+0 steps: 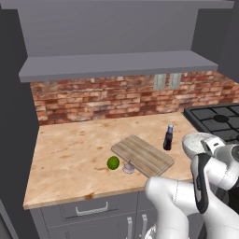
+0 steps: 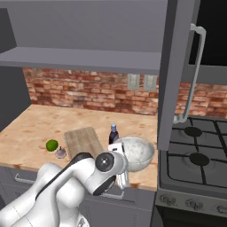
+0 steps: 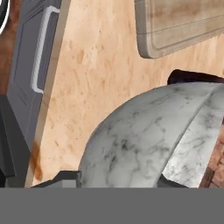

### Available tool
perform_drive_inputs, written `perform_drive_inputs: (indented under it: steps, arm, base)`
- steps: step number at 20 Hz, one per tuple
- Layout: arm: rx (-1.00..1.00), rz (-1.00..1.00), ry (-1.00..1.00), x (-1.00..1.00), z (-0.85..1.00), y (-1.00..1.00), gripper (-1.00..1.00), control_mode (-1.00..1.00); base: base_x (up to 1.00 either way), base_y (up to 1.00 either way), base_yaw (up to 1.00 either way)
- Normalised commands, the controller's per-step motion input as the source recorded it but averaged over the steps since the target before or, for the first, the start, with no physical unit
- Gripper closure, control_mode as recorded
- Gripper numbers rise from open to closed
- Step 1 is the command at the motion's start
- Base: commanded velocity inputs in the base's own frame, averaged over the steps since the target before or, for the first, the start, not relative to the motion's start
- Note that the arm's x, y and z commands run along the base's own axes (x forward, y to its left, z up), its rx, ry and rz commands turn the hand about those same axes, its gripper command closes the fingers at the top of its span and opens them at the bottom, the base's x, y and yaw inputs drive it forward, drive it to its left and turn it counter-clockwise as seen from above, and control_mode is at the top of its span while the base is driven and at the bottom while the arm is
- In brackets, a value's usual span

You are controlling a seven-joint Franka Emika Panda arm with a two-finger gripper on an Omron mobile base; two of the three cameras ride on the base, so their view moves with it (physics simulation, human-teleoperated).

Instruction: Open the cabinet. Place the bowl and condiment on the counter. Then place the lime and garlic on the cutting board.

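Nearest me, the hand (image 2: 125,166) sits at the front edge of the surface (image 1: 70,154), and its fingers look clamped on the rim of the one bowl (image 2: 136,153). In the hand view the marbled wall of that bowl fills the space right against the fingertips. From the base views I judge the bowl is down on the surface or just above it, at about 4 o'clock of the cutting board (image 1: 143,154); I can't see the contact itself, so that step looks nearly done, with the release still to come.

A little farther in lie one lime (image 1: 113,163) and one garlic (image 1: 128,167), side by side on the surface, the garlic touching or just beside the board's near corner at about 7 o'clock. Neither is on the board, so both of those steps remain.

Beyond the board's 2 o'clock edge stands one condiment (image 1: 168,138), upright on the surface, so that step appears finished.

Farthest and highest, the cabinet (image 1: 116,35) stands open; one door (image 2: 170,75) swings out over the stove (image 2: 199,164).
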Motion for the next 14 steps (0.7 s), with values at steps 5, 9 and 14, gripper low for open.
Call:
perform_drive_inputs:
  steps: [5, 9, 14]
  arm:
    - [0.0, 0.07, 0.0, 0.12, -0.2, 0.09, -1.0, -1.0]
    - [0.0, 0.07, 0.0, 0.11, -0.19, 0.04, -1.0, -1.0]
    - [0.0, 0.05, 0.0, 0.06, -0.02, 0.09, -1.0, -1.0]
  base:
    - [0.0, 0.0, 0.0]
    - [0.0, 0.0, 0.0]
    - [0.0, 0.0, 0.0]
